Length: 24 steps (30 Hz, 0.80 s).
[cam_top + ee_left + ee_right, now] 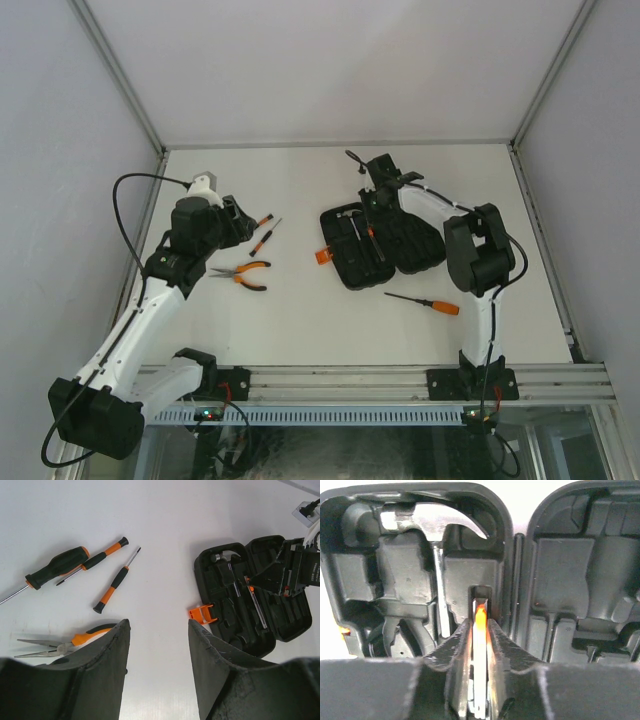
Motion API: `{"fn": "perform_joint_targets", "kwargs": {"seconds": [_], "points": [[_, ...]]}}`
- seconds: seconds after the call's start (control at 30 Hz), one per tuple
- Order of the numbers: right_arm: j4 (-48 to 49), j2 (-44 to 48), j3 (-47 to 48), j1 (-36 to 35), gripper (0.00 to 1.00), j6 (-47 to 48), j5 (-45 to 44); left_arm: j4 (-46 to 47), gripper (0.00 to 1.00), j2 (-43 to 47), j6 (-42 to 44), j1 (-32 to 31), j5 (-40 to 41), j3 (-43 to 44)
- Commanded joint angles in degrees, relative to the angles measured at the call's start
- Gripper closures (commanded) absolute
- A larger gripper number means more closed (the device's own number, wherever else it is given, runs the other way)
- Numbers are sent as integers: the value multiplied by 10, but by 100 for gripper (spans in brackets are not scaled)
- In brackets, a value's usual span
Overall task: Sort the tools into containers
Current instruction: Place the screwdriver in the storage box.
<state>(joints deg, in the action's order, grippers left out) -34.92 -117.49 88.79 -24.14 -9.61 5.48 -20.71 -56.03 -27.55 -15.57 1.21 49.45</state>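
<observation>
while the right jaws are loosening around a slim screwdriver point(480, 624), of which only a pale, orange-tipped sliver shows between them, they hang directly over a narrow moulded slot point(480, 592) in the open tool case point(565, 570). that slot sits in the same half as the hammer point(427, 517), which already lies in its recess just beside it. the other half of the case shows only bare moulding, and the orange latch point(201, 614) juts from the case's edge.

the left jaws stand wide apart with nothing between them, hovering above the desk point(300, 330). needle-nose pliers point(75, 639) lie just beside one finger. farther off are a thick black-handled screwdriver point(57, 566) and two thin screwdrivers point(112, 587). another orange-handled screwdriver point(425, 302) lies on the desk between the case and the right arm's base.

the step in hand looks like letting go of the screwdriver. the shaft already lies in the groove, and the jaws are opening. the loose tools are all yet to be sorted.
</observation>
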Motion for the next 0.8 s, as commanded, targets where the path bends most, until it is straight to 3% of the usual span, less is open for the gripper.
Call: {"fn": "perform_joint_targets", "kwargs": {"seconds": [0.0,0.13,0.33,0.6,0.77], "points": [[4,0,24,-5,76,11,-16,21,46,5,-3,4,-10,-13],[3,8,23,-9,69,11,-17,21,46,5,-3,4,-10,-14],[0,43,14,-14,68,10,-33,21,46,6,-4,5,-11,-14],[-16,78,-13,-27,72,16,-55,21,46,5,-4,5,-12,-14],[-28,77,-24,-27,82,16,-50,22,46,4,-4,6,-12,-14]]}}
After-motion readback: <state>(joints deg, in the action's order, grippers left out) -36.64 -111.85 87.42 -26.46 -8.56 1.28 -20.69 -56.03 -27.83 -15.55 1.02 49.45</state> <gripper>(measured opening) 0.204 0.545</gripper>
